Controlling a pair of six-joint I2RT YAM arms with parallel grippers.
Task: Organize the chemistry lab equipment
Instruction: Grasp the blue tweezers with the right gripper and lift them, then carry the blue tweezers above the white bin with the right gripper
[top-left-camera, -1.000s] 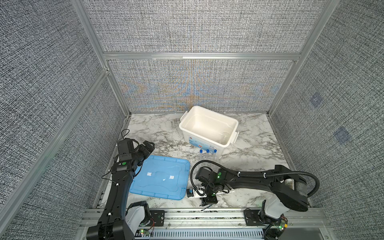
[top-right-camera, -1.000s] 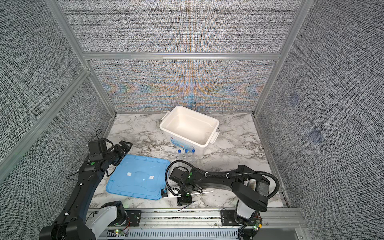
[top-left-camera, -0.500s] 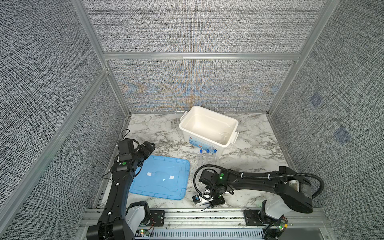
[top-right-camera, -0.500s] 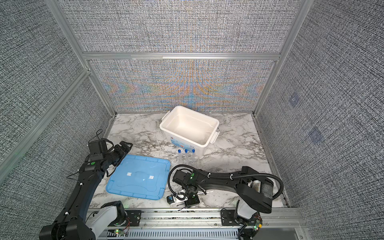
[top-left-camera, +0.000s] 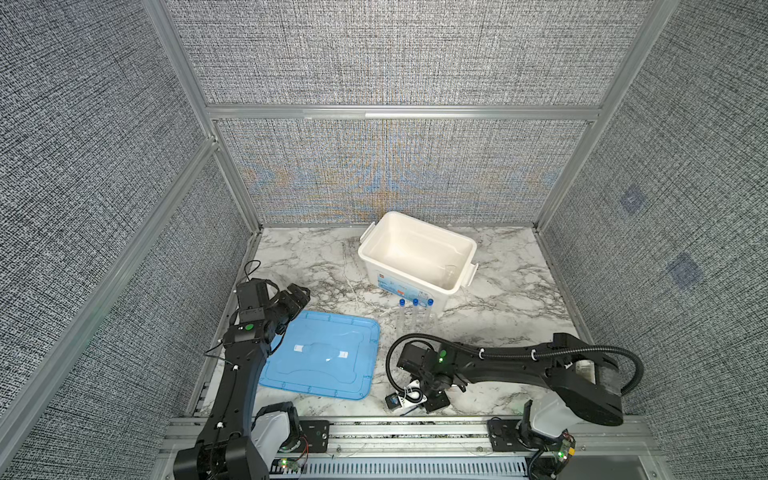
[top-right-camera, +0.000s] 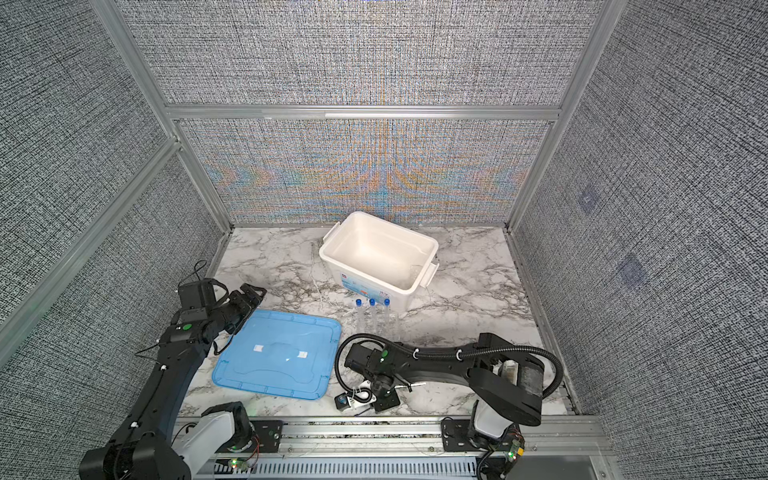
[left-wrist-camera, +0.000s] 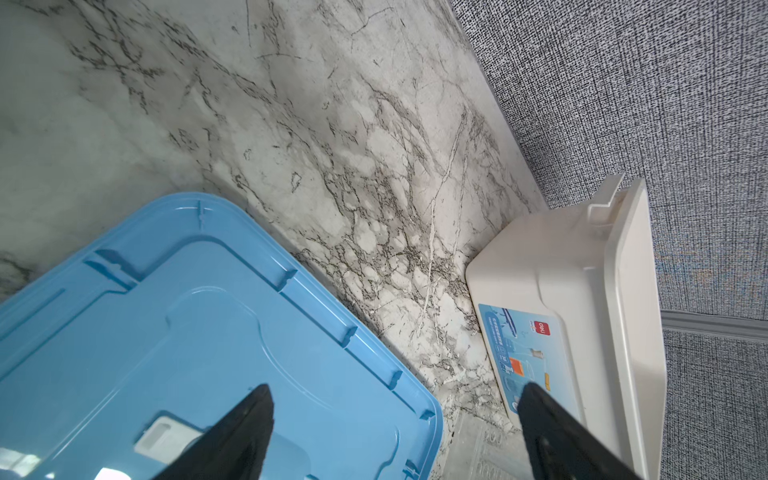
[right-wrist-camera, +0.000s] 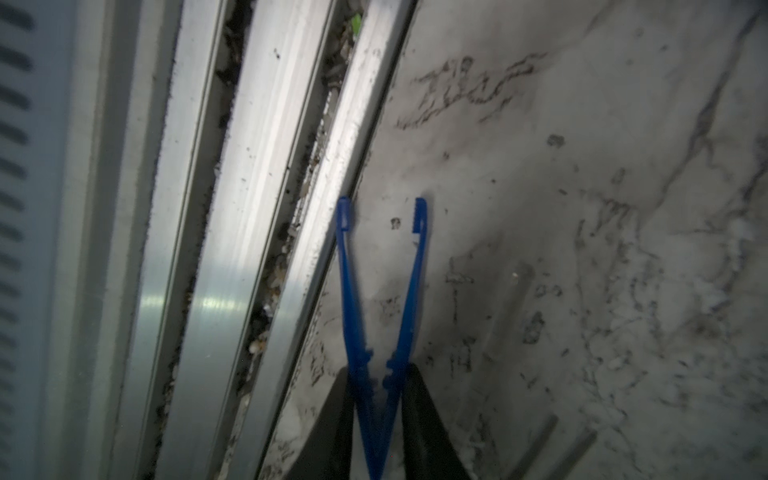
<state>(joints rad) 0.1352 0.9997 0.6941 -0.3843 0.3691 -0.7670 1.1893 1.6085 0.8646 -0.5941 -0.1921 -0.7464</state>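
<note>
My right gripper (right-wrist-camera: 378, 372) is shut on the blue tweezers (right-wrist-camera: 415, 270), gripping them near the joined end. Their open tips point along the metal rail at the table's front edge. In both top views this gripper (top-left-camera: 415, 405) (top-right-camera: 365, 405) sits low at the front edge, its fingers mostly hidden under the wrist. Three clear blue-capped tubes (top-left-camera: 415, 311) (top-right-camera: 372, 311) stand in a clear rack just in front of the tub. A small clear glass dish (top-left-camera: 450, 272) lies inside the tub. My left gripper (top-left-camera: 297, 296) (left-wrist-camera: 394, 386) is open and empty, hovering over the lid's far left corner.
The white tub (top-left-camera: 386, 282) stands open at the back middle. The flat light-blue lid (top-left-camera: 320, 361) lies on the marble at the left front. The aluminium rail (right-wrist-camera: 249, 208) borders the table's front. A thin silvery rod (top-right-camera: 411, 385) lies beside the right wrist.
My right gripper has slid slightly to the right and has closed on the blue tweezers. The left arm has not moved.
</note>
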